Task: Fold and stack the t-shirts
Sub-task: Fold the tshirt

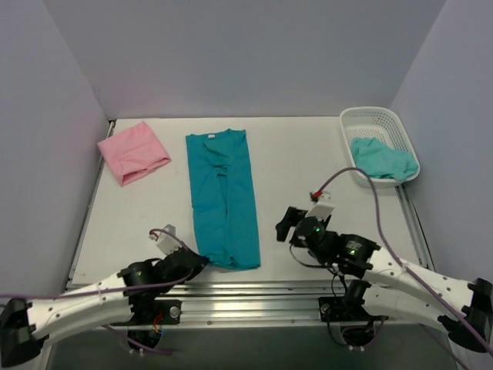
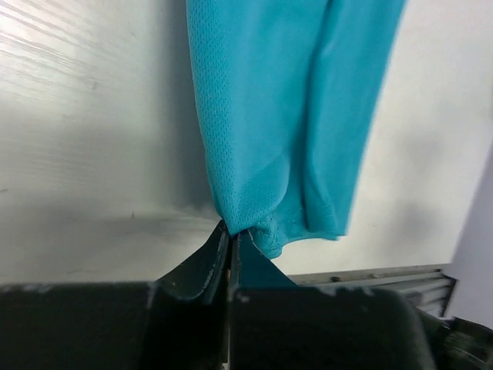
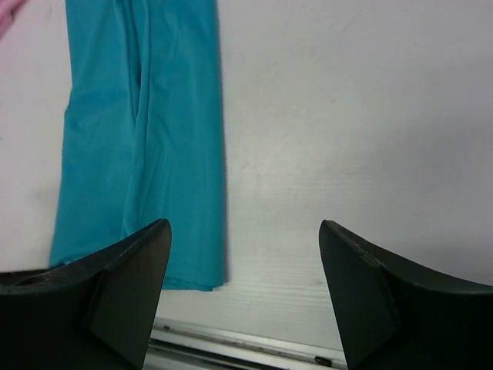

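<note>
Our left fingers (image 2: 196, 274) are clenched tight on the near left corner of the teal t-shirt (image 1: 222, 196), pinching its hem right at the bench (image 1: 300, 166) surface. The shirt lies as a long narrow strip with its sides folded inward, running from the near edge toward the back wall. Our right fingers (image 3: 127, 277) stand spread wide, grasping nothing, over bare bench just right of the shirt's near end. A pink t-shirt (image 1: 133, 151) lies folded at the far left corner. A lighter teal t-shirt (image 1: 383, 159) sits crumpled in the white basket (image 1: 368, 116) at far right.
</note>
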